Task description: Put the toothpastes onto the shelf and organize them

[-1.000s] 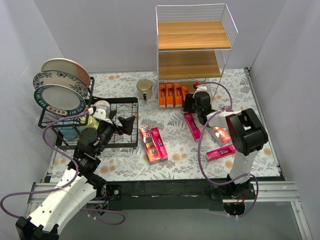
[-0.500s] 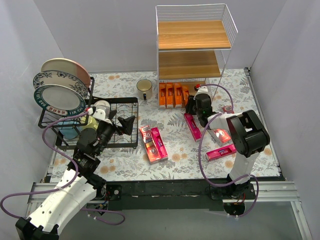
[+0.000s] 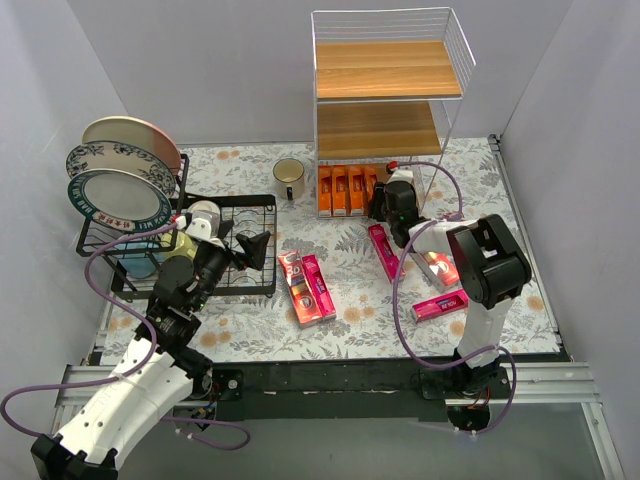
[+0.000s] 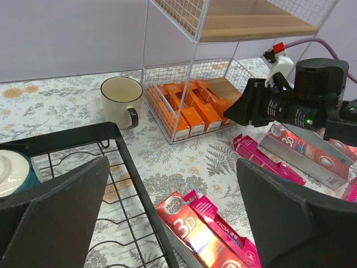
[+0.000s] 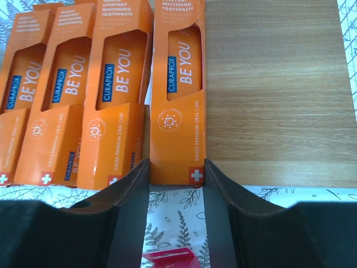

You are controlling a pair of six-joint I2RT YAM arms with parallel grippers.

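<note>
Several slim orange toothpastes (image 5: 72,100) lie side by side on the bottom board of the white wire shelf (image 3: 390,70). My right gripper (image 5: 177,173) is shut on the near end of the rightmost orange carton (image 5: 177,100), a finger pressed against each side. A red "3D" carton (image 3: 294,284) and a pink one (image 3: 318,287) lie together mid-table. Another pink carton (image 3: 384,252), a red one (image 3: 438,268) and a third pink one (image 3: 441,305) lie beside the right arm. My left gripper (image 3: 262,248) hangs open over the black dish rack (image 3: 240,215), holding nothing.
A cream mug (image 3: 290,177) stands left of the shelf. Plates (image 3: 120,170) stand in the dish rack at far left. The wooden board (image 5: 279,84) is bare to the right of the held carton. Grey walls close in the table on three sides.
The right gripper has closed onto the orange carton's end and shifted slightly toward the shelf. The left arm has not moved.
</note>
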